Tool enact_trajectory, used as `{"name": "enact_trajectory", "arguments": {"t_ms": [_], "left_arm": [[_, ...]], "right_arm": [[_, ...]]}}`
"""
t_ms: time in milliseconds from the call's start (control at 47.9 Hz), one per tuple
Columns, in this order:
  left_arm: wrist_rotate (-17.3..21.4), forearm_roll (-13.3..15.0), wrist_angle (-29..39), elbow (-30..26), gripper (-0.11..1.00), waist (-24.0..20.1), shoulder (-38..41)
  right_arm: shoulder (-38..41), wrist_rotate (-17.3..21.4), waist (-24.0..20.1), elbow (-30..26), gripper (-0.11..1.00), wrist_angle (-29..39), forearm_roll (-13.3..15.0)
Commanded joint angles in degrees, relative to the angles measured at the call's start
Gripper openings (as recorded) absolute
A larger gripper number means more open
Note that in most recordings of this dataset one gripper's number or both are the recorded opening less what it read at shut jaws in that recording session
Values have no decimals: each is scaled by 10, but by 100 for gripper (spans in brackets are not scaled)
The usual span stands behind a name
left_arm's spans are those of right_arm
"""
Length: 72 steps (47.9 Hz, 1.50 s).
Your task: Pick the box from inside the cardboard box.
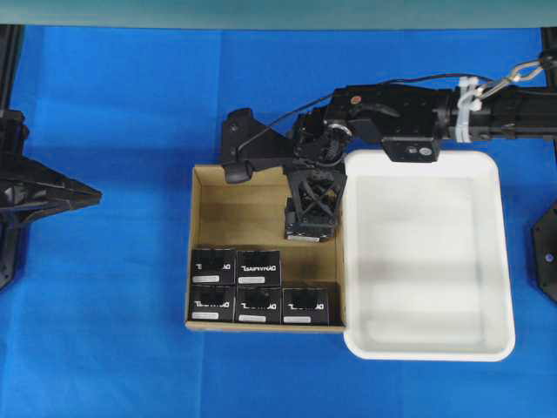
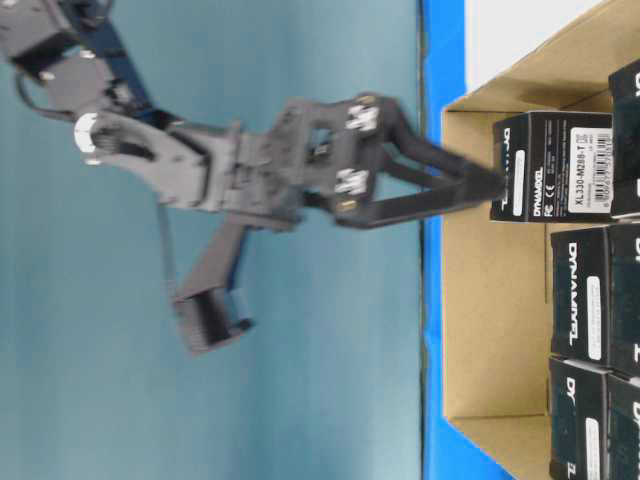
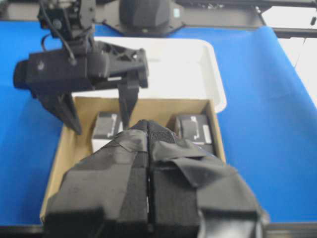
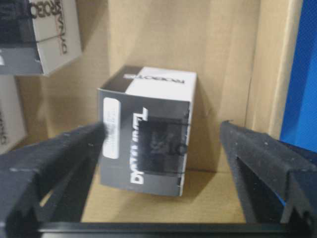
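The brown cardboard box [image 1: 261,205] lies mid-table. One black box [image 1: 309,230] with white lettering stands apart near its right wall; it also shows in the right wrist view [image 4: 148,148], slightly tilted. My right gripper [image 1: 311,213] reaches down into the carton, open, with its fingers either side of this box [image 2: 555,165]. The left finger [image 4: 54,158] is at the box's labelled side and the right finger [image 4: 262,158] stands clear of it. Several more black boxes [image 1: 258,287] fill the carton's near side. My left gripper [image 3: 147,126] is shut and empty, off at the far left [image 1: 91,193].
A white plastic tray [image 1: 426,348] sits against the carton's right side, with nothing in it. The right arm [image 1: 392,113] crosses above the tray's far edge. Blue cloth [image 1: 113,305] covers the table around both.
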State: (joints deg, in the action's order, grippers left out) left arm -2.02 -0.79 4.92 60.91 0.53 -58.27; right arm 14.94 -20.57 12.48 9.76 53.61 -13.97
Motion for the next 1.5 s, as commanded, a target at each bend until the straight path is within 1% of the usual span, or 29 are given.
{"name": "enact_trajectory", "arguments": {"t_ms": [0,125,376,480,627,752,856,961,1295,1483], "left_arm": [[0,-2,-3,-17,-7,1,2],[-1,-2,-3,-17,-7,1,2],[0,-2,-3,-17,-7,1,0],[0,-1,-3,-17,-7,3,-1],[0,-2,-3,-17,-7,3,-1],[0,-2,-3,-17,-7,4,-1],[0,-2,-3,-17,-7,3,-1],[-1,-2,-3,-17,-7,3,-1],[-1,-1,-3,-17,-7,6,-1],[-1,-2,-3,-17,-7,9,-1]], "right_arm": [[-14,0,-3,-23,98,8,-2],[-26,1,-4,-47,98,35,-2],[-86,4,-4,-104,98,127,-1],[-118,18,-4,-117,98,146,1],[-159,47,-3,-135,98,177,15],[-178,68,-4,-150,98,212,39],[-180,80,-7,-163,98,248,62],[-176,83,-12,-171,98,262,71],[-147,85,-32,-163,98,267,75],[-120,86,-42,-149,98,272,75]]}}
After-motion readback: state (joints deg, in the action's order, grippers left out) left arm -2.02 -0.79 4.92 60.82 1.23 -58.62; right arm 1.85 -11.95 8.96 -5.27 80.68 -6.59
